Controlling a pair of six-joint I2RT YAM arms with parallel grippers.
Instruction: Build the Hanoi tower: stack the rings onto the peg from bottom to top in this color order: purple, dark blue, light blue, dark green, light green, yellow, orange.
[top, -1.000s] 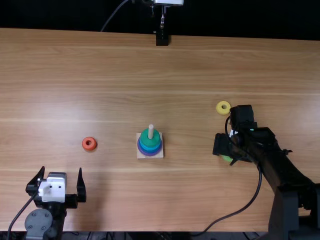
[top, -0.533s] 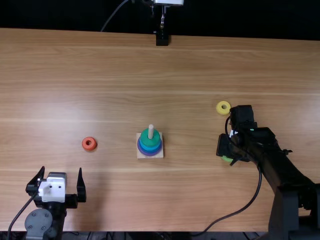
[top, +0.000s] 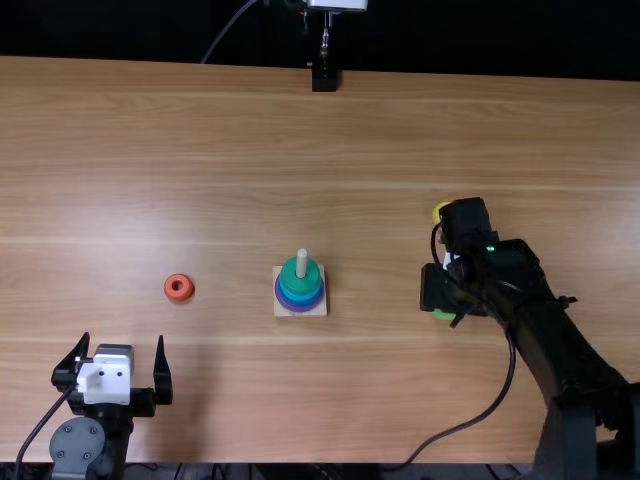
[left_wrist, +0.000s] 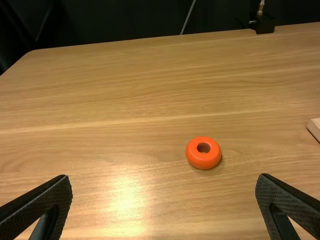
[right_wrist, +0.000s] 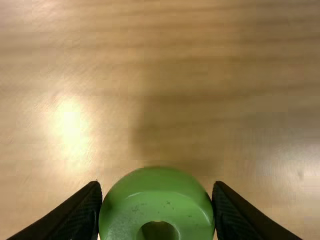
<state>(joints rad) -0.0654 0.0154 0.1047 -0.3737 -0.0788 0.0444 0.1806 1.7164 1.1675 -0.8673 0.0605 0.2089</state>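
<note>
Left of the middle, my left gripper (top: 112, 375) stands open near the table's front edge; in the left wrist view the same gripper (left_wrist: 164, 192) has the orange ring (left_wrist: 203, 152) beyond its fingers. That orange ring (top: 179, 288) lies flat on the table. On the wooden base (top: 318, 308) the peg (top: 302, 262) bears the purple, dark blue, light blue and dark green rings (top: 301, 279). My right gripper (top: 440, 300) is at the right, partly covering the light green ring (top: 443, 315). In the right wrist view, my right gripper (right_wrist: 157, 205) is shut on the light green ring (right_wrist: 159, 200).
Behind the right arm, the yellow ring (top: 438, 211) is partly covered by it. A cable from the right arm loops over the table's front part. A black stand (top: 325, 78) is at the far edge of the table (top: 220, 130).
My right gripper, first narrowing around the light green ring, has shifted slightly left and upward with it. The right arm now covers part of the yellow ring. The left arm keeps still.
</note>
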